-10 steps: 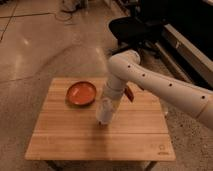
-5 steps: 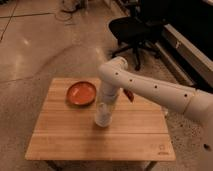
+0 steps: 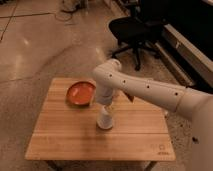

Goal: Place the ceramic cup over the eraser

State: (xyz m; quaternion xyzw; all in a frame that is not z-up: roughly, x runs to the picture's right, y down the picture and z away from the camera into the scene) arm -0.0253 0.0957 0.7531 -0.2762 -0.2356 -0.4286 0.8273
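The white ceramic cup (image 3: 105,119) stands on the wooden table (image 3: 60,135) near its middle, with its wider end down. My gripper (image 3: 106,103) comes down from the white arm and sits right at the cup's top. The eraser is hidden from view. I cannot tell whether it is under the cup.
An orange bowl (image 3: 80,93) sits at the table's back left, close to the arm. A dark red flat piece (image 3: 129,97) shows just behind the arm. A black office chair (image 3: 133,30) stands on the floor beyond the table. A dark counter runs along the right.
The arm's upper part has swung left over the table. The gripper has come down slightly and sits lower, still well above the table's surface.
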